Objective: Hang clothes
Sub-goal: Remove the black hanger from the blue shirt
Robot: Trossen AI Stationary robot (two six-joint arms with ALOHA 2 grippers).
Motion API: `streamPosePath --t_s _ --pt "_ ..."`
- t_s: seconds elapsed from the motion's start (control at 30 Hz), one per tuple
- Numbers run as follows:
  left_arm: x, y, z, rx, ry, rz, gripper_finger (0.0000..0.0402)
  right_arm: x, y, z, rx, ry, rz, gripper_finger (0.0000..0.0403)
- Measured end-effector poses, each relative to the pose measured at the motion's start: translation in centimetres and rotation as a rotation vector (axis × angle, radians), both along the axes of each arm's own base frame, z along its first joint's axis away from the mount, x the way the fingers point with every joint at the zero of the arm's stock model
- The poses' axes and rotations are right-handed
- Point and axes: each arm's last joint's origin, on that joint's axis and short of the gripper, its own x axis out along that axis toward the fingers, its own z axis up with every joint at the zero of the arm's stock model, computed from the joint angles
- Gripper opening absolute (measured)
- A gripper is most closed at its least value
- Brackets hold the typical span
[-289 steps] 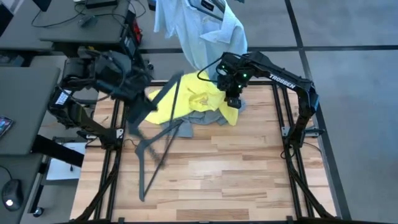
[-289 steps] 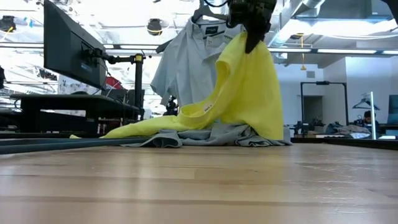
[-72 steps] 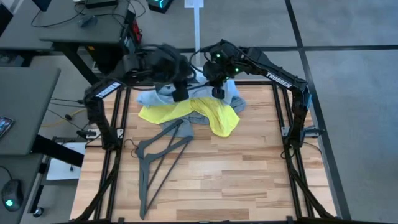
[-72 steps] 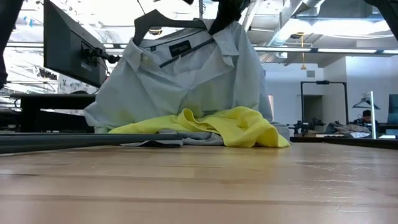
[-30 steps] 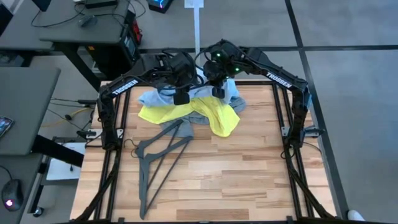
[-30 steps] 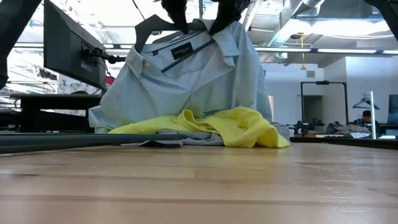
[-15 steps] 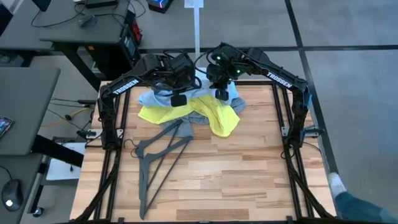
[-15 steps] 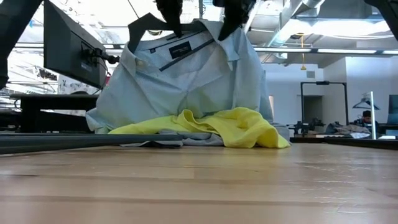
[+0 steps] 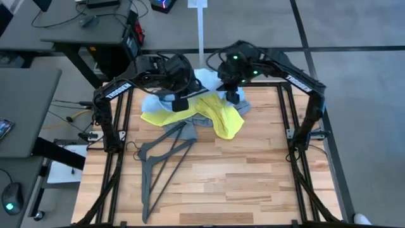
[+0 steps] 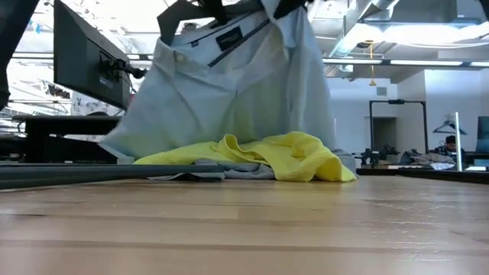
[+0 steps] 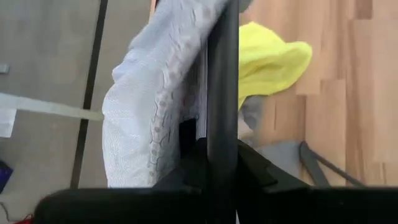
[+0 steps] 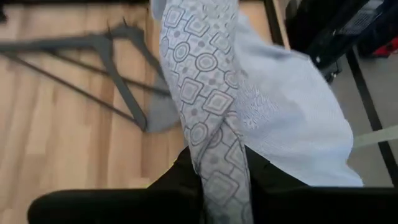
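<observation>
Closest on the worktop [image 9: 209, 183]: two spare black hangers [image 9: 158, 168], flat and untouched, prob queued for the other tops. Just past them, neon-yellow T-shirt [image 10: 294, 159] heaped over the grey T-shirt [image 10: 229, 173], both slack on the wood, not hung yet.

Behind and above that pile, at the far edge of the worktop: light-blue button shirt [image 10: 237, 84], lifted up, hem brushing the yellow heap. Not yet on the black hanger [image 10: 172, 19], which is still going in at the neck; collar side up, weight held by the grippers.

Left gripper [image 9: 179, 103]: jaws narrow, clamped on the hanger bar w/ shirt cloth right alongside, per left wrist view. Right gripper [image 9: 233, 96]: jaws narrow too, pinching a patterned fold of the blue shirt, per right wrist view. Looks like left holds the hanger while right holds the collar, to put the hanger into the shirt.

Rail or hook for it: not in view, can't tell where.
</observation>
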Motion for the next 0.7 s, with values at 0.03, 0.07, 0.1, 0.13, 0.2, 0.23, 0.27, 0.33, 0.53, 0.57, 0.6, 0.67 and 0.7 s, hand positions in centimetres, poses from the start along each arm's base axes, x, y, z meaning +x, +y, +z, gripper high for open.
streamPosePath --t_s 0.03,0.07,0.1,0.13,0.2,0.23,0.27,0.33,0.53,0.57,0.6,0.67,0.7 --pt "-0.4 -0.1 -0.3 -0.001 0.056 -0.002 0.0023 -0.4 0.3 0.0 0.003 0.028 -0.003 0.0053" --pt "-0.6 0.0 -0.5 -0.004 0.09 -0.003 0.0023 -0.8 0.4 0.0 0.005 0.055 -0.006 0.0063" --pt "-0.7 0.0 -0.6 -0.008 0.1 0.0 0.0023 -1.0 0.4 0.0 0.002 0.057 -0.008 0.0073" --pt "-0.7 0.0 -0.5 -0.003 0.093 0.002 0.0023 -1.1 0.2 0.0 0.003 0.067 -0.014 0.0081" --pt "-0.7 -0.1 -0.4 -0.01 0.081 0.005 0.0023 -1.1 -0.2 -0.7 0.03 0.121 -0.028 0.0093" --pt "-0.7 -0.1 -0.4 -0.017 0.075 0.004 0.0023 -0.9 -0.5 -1.0 0.038 0.128 -0.036 0.0096" --pt "-0.8 -0.2 -0.3 -0.014 0.069 0.001 0.0023 -0.9 -0.6 -1.2 0.046 0.138 -0.039 0.0099" --pt "-0.9 -0.4 -0.1 -0.014 0.057 -0.002 0.0023 -1.1 -0.7 -1.3 0.058 0.153 -0.035 0.0101" --pt "-1.3 -0.6 0.5 -0.01 0.019 0.006 0.0023 -0.7 -1.2 -1.7 0.099 0.147 -0.024 0.0103" --pt "-1.3 -0.6 0.6 -0.01 0.016 0.008 0.0023 -0.4 -1.2 -1.9 0.122 0.143 -0.016 0.0104" --pt "-1.4 -0.5 0.6 -0.011 0.015 0.011 0.0023 -0.2 -1.1 -2.0 0.14 0.136 -0.007 0.0104" --pt "-1.4 -0.5 0.6 -0.008 0.014 0.019 0.0023 -0.1 -0.9 -2.0 0.178 0.132 -0.005 0.0104" --pt "-1.5 -0.5 0.6 -0.008 0.017 0.02 0.0023 -0.1 -0.9 -2.0 0.184 0.128 -0.013 0.0105"
